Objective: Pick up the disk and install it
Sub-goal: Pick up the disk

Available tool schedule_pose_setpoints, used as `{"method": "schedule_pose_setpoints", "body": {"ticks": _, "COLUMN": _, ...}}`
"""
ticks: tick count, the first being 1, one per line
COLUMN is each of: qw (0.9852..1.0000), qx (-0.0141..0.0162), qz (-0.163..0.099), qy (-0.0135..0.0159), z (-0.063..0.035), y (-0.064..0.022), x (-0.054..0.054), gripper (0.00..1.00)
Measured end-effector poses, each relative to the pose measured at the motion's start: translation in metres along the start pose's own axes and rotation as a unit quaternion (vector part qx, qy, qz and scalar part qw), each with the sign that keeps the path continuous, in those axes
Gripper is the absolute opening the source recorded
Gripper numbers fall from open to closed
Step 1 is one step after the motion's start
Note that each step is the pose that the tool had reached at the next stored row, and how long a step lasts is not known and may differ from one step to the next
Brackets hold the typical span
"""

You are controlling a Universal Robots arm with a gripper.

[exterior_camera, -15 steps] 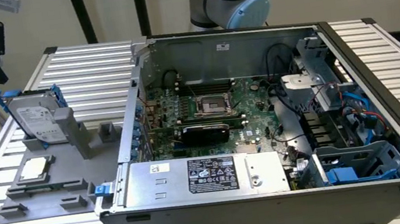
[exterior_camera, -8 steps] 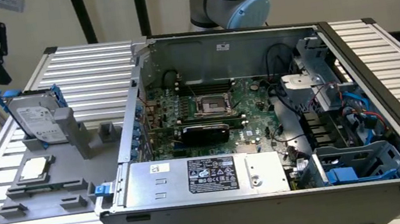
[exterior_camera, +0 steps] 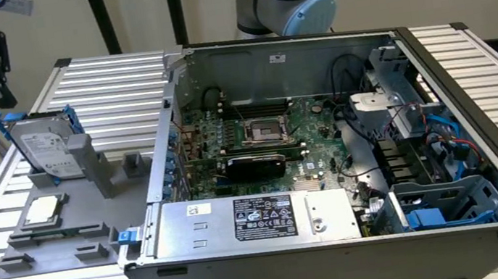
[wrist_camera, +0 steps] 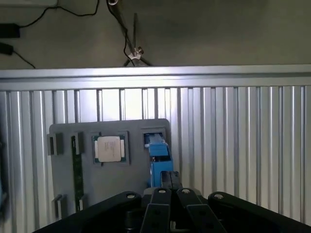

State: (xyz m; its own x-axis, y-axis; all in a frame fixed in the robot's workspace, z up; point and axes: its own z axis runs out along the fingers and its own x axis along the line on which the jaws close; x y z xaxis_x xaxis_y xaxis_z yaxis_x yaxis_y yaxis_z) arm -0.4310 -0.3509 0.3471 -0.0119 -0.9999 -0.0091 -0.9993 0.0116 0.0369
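Note:
The disk [exterior_camera: 43, 150], silver-grey with a white label in a bright blue carrier, stands on edge in a slot of the grey fixture plate [exterior_camera: 92, 205] at the exterior view's left. My black gripper [exterior_camera: 0, 90] hangs in the air above the disk and a little further to the exterior view's left, not touching it. In the wrist view the disk [wrist_camera: 158, 156] appears edge-on as a narrow blue strip on the grey fixture plate [wrist_camera: 109, 177], just beyond the gripper [wrist_camera: 171, 177]. The fingertips are pressed together with nothing between them.
An open computer case [exterior_camera: 344, 258] takes up the middle and right, with the motherboard [exterior_camera: 268, 137], a grey power supply box [exterior_camera: 260, 218] with a black label, and a blue drive bay [exterior_camera: 440, 211]. A small square CPU chip [exterior_camera: 42, 210] lies on the fixture. Ribbed aluminium table [exterior_camera: 116, 92].

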Motion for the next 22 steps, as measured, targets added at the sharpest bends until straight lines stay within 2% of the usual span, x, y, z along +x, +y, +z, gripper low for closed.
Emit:
{"method": "schedule_pose_setpoints", "body": {"ticks": 4, "qw": 1.0000, "qx": 0.0000, "qz": -0.007, "qy": 0.0004, "z": 0.0005, "y": 0.0000, "x": 0.001, "gripper": 0.12}}
{"method": "schedule_pose_setpoints", "body": {"ticks": 5, "qw": 1.0000, "qx": 0.0000, "qz": -0.008, "qy": 0.0004, "z": 0.0006, "y": 0.0000, "x": 0.001, "gripper": 0.18}}
{"method": "schedule_pose_setpoints", "body": {"ticks": 6, "qw": 1.0000, "qx": -0.0001, "qz": -0.008, "qy": 0.0004, "z": 0.0006, "y": 0.0000, "x": 0.002, "gripper": 0.18}}
{"method": "schedule_pose_setpoints", "body": {"ticks": 8, "qw": 1.0000, "qx": 0.0000, "qz": -0.008, "qy": 0.0004, "z": 0.0007, "y": -0.0001, "x": 0.002, "gripper": 0.30}}
{"method": "schedule_pose_setpoints", "body": {"ticks": 9, "qw": 1.0000, "qx": 0.0001, "qz": -0.008, "qy": 0.0004, "z": 0.0008, "y": -0.0001, "x": 0.003, "gripper": 0.30}}
{"method": "schedule_pose_setpoints", "body": {"ticks": 11, "qw": 1.0000, "qx": 0.0000, "qz": -0.008, "qy": 0.0004, "z": 0.0012, "y": -0.0002, "x": 0.004, "gripper": 0.42}}
{"method": "schedule_pose_setpoints", "body": {"ticks": 12, "qw": 1.0000, "qx": 0.0000, "qz": -0.008, "qy": 0.0004, "z": 0.0016, "y": -0.0002, "x": 0.004, "gripper": 0.42}}
{"method": "schedule_pose_setpoints", "body": {"ticks": 13, "qw": 1.0000, "qx": 0.0000, "qz": -0.008, "qy": 0.0004, "z": 0.0024, "y": -0.0002, "x": 0.004, "gripper": 0.48}}
{"method": "schedule_pose_setpoints", "body": {"ticks": 22, "qw": 1.0000, "qx": 0.0013, "qz": -0.008, "qy": 0.0004, "z": 0.0180, "y": -0.0009, "x": 0.004, "gripper": 0.48}}
